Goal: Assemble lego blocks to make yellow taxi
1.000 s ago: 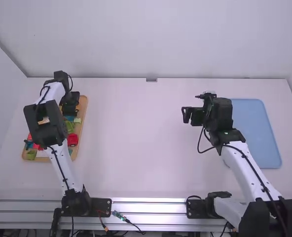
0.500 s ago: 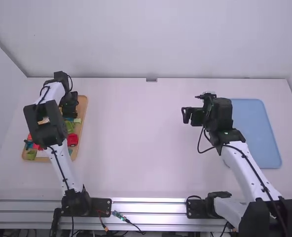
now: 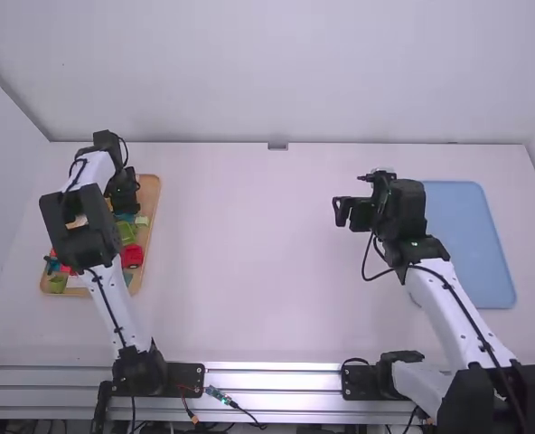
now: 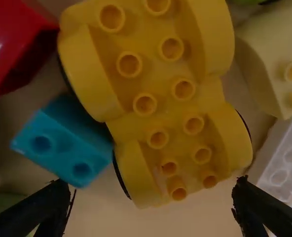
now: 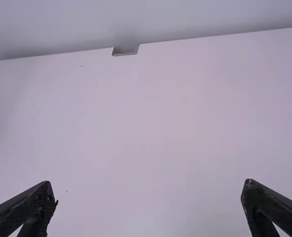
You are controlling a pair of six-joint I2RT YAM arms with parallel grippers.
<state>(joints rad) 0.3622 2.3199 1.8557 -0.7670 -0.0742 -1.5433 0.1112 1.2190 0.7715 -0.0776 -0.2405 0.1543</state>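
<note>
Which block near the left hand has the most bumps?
The bright yellow one, between the turquoise block and the pale block. It shows more bumps than any other.

We locate the left gripper [image 3: 124, 193] over the wooden tray [image 3: 152, 193], which holds a red block [image 3: 133, 255] and a green block [image 3: 127, 232]. We locate the right gripper [image 3: 345, 211] above the white table [image 3: 249, 271], left of the blue tray [image 3: 471, 244].
</note>
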